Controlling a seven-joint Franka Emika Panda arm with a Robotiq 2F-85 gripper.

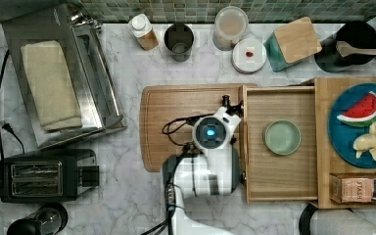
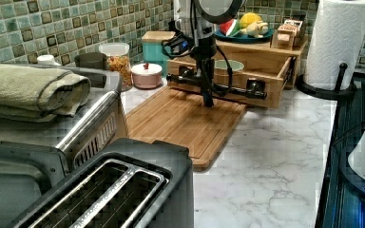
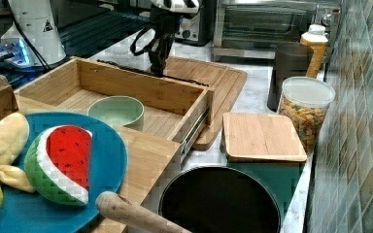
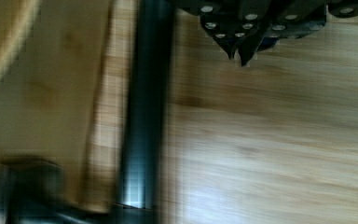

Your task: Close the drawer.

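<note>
black gripper [image 4: 240,58] fingers pinched together, holding nothing, beside blurry black bar handle [image 4: 142,116] of open light-wood drawer [image 1: 279,171]; arm hid drawer front.

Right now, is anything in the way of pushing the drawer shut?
Nothing visible blocks it. The gripper hangs just in front of the drawer, by its black handle. The green bowl sits inside the drawer, below the rim, so it should slide in too.
</note>
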